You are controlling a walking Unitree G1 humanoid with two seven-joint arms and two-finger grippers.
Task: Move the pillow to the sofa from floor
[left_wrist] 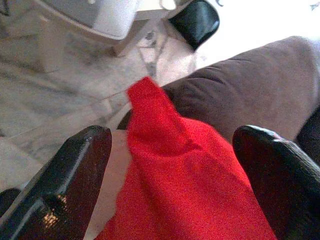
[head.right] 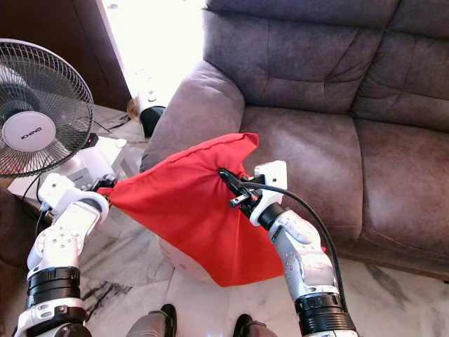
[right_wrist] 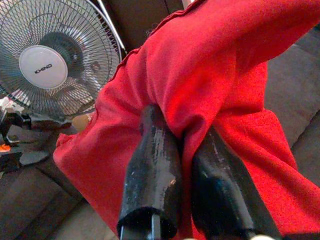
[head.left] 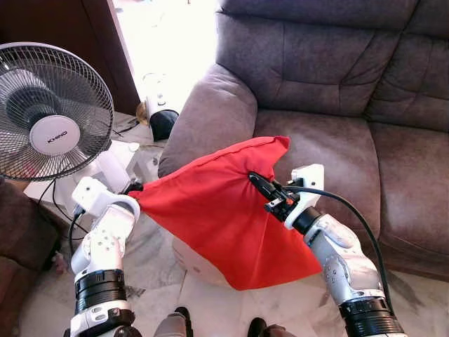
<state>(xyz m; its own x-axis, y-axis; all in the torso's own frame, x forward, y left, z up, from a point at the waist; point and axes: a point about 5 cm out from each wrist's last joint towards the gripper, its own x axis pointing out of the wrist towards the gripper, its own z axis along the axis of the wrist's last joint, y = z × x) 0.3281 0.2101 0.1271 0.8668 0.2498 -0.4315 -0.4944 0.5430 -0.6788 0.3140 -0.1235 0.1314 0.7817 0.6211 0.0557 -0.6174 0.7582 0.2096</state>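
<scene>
The red pillow [head.left: 217,217] hangs off the floor in front of the brown sofa [head.left: 330,147], stretched between my two grippers. My right gripper [head.left: 256,181] is shut on a fold of the fabric near the pillow's upper edge; the right wrist view shows both fingers [right_wrist: 152,150] pinching red cloth [right_wrist: 200,60]. My left gripper [head.left: 133,188] is at the pillow's left corner. In the left wrist view its fingers [left_wrist: 85,160] stand wide apart, and the red corner [left_wrist: 185,175] lies between them. The sofa's left armrest [head.left: 210,112] is just behind the pillow.
A standing fan [head.left: 52,112] is close on my left, over a white base and cables. A black and white appliance [head.left: 160,116] sits on the floor beside the armrest. A pale rounded object [head.left: 193,263] lies on the marble floor [head.left: 210,302] under the pillow.
</scene>
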